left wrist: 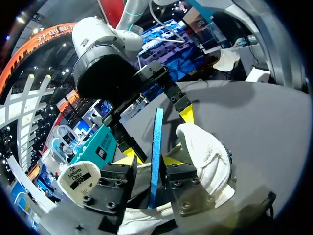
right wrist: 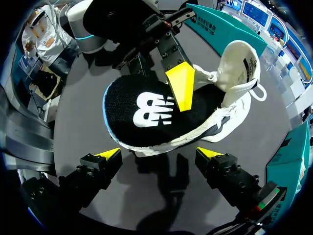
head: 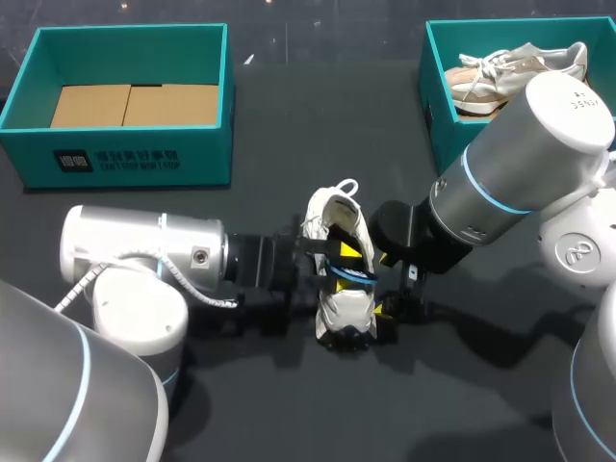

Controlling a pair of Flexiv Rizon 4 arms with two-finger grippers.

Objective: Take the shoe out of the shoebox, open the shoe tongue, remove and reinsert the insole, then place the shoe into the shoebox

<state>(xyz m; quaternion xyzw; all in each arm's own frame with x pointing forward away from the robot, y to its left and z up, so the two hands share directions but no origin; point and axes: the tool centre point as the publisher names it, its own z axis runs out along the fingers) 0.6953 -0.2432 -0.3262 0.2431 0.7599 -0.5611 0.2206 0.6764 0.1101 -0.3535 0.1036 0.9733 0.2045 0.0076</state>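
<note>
Left gripper (left wrist: 149, 160): its fingers were closed narrowly on the insole (right wrist: 146, 112), one yellow tip lying flat on the printed face and the other behind it.
Insole: black with a blue edge, it stood on edge between the left fingers. One end was tucked into the shoe (head: 332, 217) and the rounded end stuck out free.
Shoe: white with a dark sole, it rested on the table (head: 289, 125) outside both boxes. It was directly ahead of the left fingers and just beyond the right fingers' tips.
Right gripper (right wrist: 160, 153): its fingers were spread wide and held nothing. The tips stood near the shoe's sole edge, on the side opposite the left fingers, and showed no contact.
Left shoebox (head: 135, 154): teal, well behind the left fingers near the table's far edge, with brown cardboard (head: 130, 104) lying flat inside.
Right shoebox (head: 435, 106): teal, well behind the right fingers, holding a second shoe (head: 510, 67) with pale laces.
In the way: in the head view the right arm's thick grey link covered the near corner of the right shoebox. The left fingers hid part of the shoe's opening. In the right wrist view the left fingertip covered part of the insole's printed face.
</note>
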